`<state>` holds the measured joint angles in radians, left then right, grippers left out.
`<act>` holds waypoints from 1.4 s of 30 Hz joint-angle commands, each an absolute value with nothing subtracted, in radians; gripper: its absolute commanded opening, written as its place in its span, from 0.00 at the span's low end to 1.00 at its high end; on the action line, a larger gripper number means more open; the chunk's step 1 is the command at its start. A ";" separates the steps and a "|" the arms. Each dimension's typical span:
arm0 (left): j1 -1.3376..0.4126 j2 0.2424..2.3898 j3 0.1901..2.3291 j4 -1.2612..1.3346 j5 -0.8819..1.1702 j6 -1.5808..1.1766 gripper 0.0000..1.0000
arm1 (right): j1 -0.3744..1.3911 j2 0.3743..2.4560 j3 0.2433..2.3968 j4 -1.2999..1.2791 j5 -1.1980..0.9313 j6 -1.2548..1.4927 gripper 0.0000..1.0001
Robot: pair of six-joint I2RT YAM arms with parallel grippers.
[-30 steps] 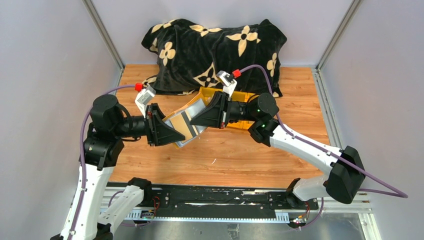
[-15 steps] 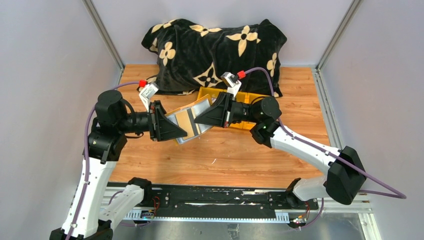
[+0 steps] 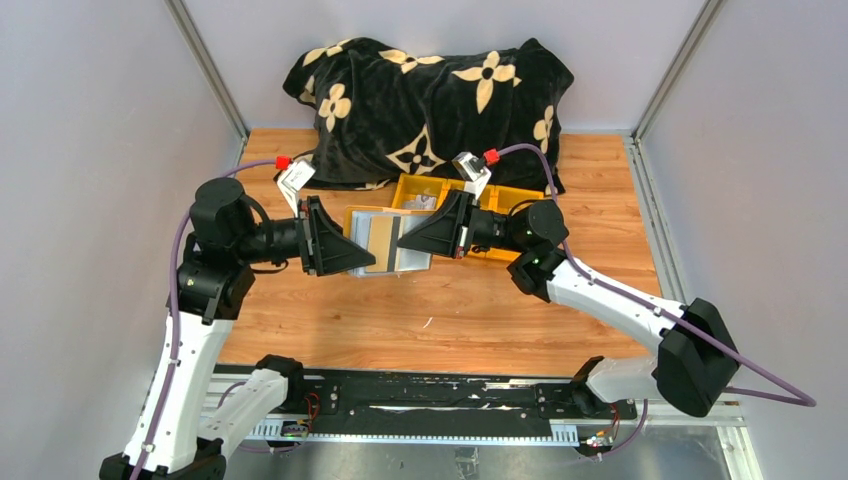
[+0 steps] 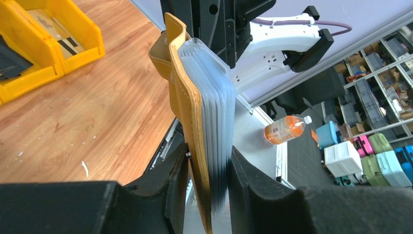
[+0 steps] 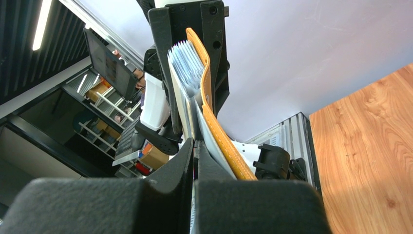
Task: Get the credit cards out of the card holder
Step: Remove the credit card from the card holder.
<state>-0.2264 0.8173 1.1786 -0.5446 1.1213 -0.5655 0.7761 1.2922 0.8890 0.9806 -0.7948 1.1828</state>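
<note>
**Mustard-and-silver card holder held off the table between both arms**

We find the card holder lifted clear of the wooden table. In the overhead view it lies roughly level, just in front of the yellow bins. Its mustard leather cover stands open beside a fanned stack of clear blue-grey pockets. We cannot tell any credit cards apart from the sleeves.

The left gripper grasps one end of the holder, with cover and pocket stack squeezed together between its fingers. The right gripper meets the opposite end. Its jaws are clenched fully on a thin pale sheet at the pocket stack, and we cannot tell whether that sheet is a card or a sleeve.

Behind the bins, a black blanket with cream flowers is heaped against the back wall. Both gripper bodies cover the holder's ends from above.

A second ago the holder was tilted and sat to the left. It now sits squarer and farther back, and both arms have shifted with it.
</note>
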 commanded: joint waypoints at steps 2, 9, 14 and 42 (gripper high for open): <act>-0.233 0.804 1.198 -0.456 1.153 -0.607 0.31 | 0.750 1.299 0.847 0.979 -0.758 1.180 0.00; -0.232 0.809 1.185 -0.450 1.120 -0.611 0.22 | 0.779 1.330 0.880 1.047 -0.780 1.205 0.23; -0.233 0.816 1.194 -0.442 1.119 -0.632 0.20 | 0.784 1.365 0.873 1.187 -0.781 1.272 0.34; -0.232 0.806 1.186 -0.362 1.146 -0.730 0.28 | 0.755 1.310 0.799 1.238 -0.743 1.284 0.00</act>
<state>-0.2314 0.8284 1.1774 -0.4362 1.0954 -0.7021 0.7692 1.3201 0.7887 1.2888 -0.7502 1.3190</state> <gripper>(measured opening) 0.294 0.004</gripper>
